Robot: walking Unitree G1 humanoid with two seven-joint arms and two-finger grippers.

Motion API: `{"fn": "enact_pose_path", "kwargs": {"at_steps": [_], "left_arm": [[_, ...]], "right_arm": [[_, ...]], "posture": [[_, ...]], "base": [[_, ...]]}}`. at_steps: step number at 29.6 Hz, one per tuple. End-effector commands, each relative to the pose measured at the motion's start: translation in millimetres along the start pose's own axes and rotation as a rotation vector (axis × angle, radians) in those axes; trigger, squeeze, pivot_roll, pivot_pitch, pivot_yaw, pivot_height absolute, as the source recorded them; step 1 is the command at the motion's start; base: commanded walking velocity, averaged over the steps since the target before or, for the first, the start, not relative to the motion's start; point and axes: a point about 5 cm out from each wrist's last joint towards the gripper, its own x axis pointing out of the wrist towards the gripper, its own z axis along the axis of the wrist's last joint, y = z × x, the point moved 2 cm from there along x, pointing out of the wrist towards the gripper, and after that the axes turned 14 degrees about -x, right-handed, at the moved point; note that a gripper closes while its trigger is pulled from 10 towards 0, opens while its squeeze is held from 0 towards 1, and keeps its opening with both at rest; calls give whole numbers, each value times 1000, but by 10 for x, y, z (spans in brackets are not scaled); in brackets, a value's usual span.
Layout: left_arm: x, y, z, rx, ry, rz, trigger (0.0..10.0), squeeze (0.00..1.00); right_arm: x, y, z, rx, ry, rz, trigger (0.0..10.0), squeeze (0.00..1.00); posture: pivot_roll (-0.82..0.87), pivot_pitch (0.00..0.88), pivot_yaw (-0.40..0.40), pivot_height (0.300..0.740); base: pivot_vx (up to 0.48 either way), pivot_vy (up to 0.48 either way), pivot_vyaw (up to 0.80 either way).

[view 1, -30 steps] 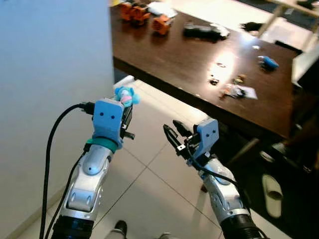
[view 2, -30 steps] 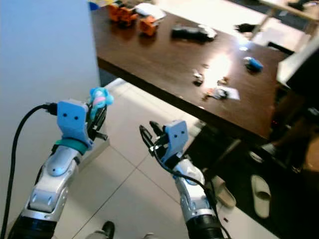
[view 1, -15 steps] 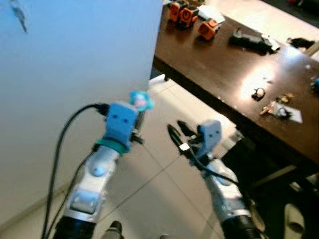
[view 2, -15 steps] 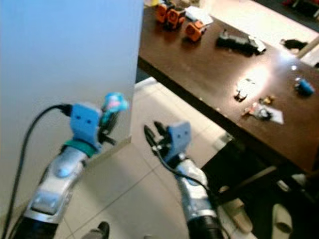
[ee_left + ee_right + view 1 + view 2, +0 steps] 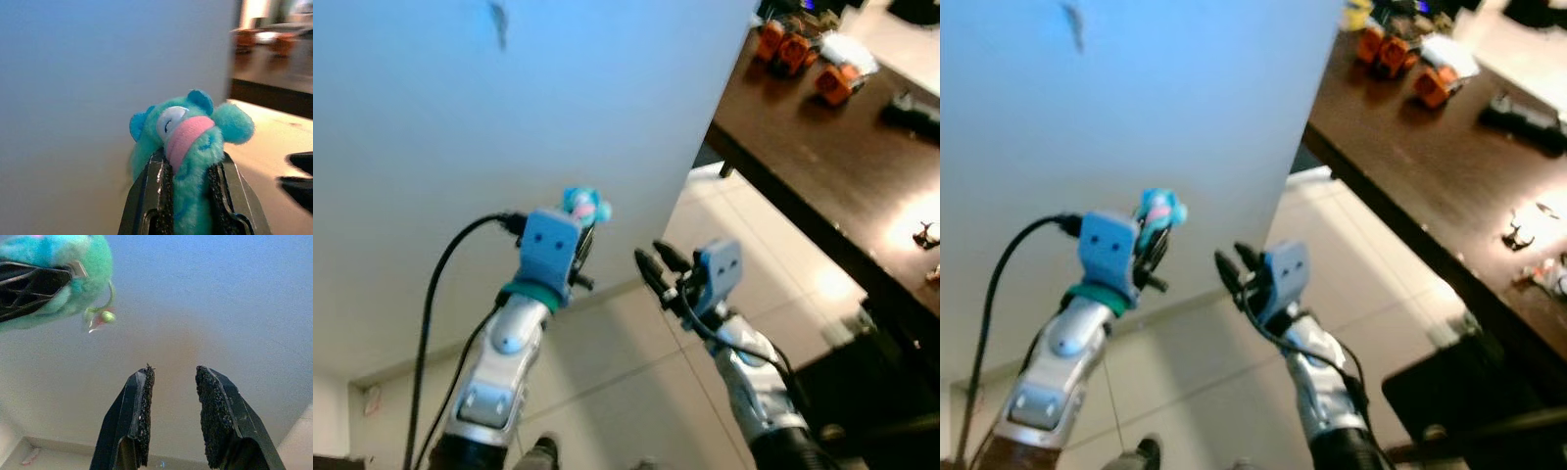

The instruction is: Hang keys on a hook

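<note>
Left hand (image 5: 188, 196) clamps one plush keychain (image 5: 188, 142); right hand (image 5: 173, 413) empty, fingers parted. One wall hook (image 5: 499, 24) at 11 o'clock. Three orange blocks (image 5: 798, 54) on surface (image 5: 803, 137).

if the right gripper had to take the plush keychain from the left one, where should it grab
Probably the plush head that sticks out past the left gripper's fingers, pinched across its sides from the front. Its lower body is clamped between those fingers, so only the head is free. The right gripper is open beside it.

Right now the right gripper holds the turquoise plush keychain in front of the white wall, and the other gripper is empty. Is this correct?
Not quite: the left gripper holds the turquoise plush keychain before the white wall, as the left wrist view shows. The right gripper is the empty one, jaws open.
</note>
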Motion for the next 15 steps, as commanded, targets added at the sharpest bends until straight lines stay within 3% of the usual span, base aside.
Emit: {"fn": "enact_pose_path", "kwargs": {"at_steps": [1,6,15], "left_arm": [[64,-54,88,24,-61,5,10000,0],[199,-102,268,100,-166,19,10000,0],[222,-149,276,98,-165,-4,10000,0]], "right_arm": [[-51,20,-78,10,30,-2,10000,0],[-45,6,-99,34,42,-26,10000,0],[-73,-18,-110,28,48,-38,10000,0]], "posture": [[-71,82,-67,740],[-80,81,-66,740],[-91,84,-60,740]], "base": [[0,0,775],[319,-193,0],[300,-371,0]]}}
